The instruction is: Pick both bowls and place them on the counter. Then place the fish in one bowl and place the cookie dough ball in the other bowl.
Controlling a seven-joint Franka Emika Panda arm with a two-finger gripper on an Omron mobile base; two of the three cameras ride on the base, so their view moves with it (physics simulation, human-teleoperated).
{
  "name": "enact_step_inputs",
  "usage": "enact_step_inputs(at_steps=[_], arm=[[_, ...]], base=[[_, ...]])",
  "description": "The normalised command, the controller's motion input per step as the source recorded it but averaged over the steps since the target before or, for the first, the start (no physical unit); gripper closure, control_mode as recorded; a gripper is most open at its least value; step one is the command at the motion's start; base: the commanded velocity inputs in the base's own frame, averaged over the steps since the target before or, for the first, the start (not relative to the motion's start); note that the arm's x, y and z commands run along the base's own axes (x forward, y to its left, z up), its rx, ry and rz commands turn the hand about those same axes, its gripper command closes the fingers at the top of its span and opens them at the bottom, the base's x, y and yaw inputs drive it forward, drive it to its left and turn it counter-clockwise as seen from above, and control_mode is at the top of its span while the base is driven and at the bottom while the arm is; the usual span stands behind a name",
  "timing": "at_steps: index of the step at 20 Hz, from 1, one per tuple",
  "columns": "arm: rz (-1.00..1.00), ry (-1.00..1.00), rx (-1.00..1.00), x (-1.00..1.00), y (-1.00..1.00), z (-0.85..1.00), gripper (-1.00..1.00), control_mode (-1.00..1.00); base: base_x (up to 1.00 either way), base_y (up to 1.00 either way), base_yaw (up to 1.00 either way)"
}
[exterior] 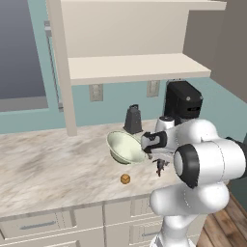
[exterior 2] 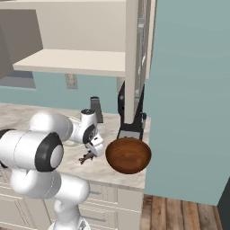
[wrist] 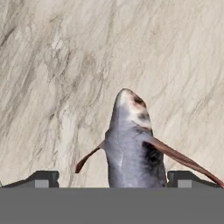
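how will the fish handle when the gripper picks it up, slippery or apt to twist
The fish tapers toward the head and looks smooth, so it may slide in a pinch. Its thin fins stick out sideways and might catch on the open gripper or flex. It is small next to the green bowl, so probably light, and lying flat on the counter it seems unlikely to roll.

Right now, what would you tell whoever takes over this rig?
Gripper: open, fingertips either side of the fish, not closed on it.
Fish lies on the counter, between the cream-white bowl and the reddish-brown bowl.
Both bowls stand on the counter: done.
Cookie dough ball sits on the counter in front of the cream-white bowl.
Left: grasp fish, put it in one bowl; ball into the other.
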Motion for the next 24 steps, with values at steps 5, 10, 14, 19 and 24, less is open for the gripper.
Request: enact_step_inputs(at_steps=[5, 10, 14, 19, 24], arm=[[0.02, 0.0, 0.0, 0.08, -0.02, -0.06, -1.0, -1.0], [0.01, 0.0, 0.0, 0.0, -0.07, -0.05, -1.0, -1.0], [0.0, 0.0, 0.0, -0.03, -0.04, -0.1, -1.0, -1.0], [0.0, 0.0, 0.0, -0.02, 0.01, -0.11, 1.0, -1.0], [0.0, 0.0, 0.0, 0.0, 0.02, -0.02, 1.0, -1.0]], base=[[0.0, 0.0, 0.0], [0.0, 0.0, 0.0], [0.0, 0.0, 0.0], [0.0, 0.0, 0.0], [0.0, 0.0, 0.0]])
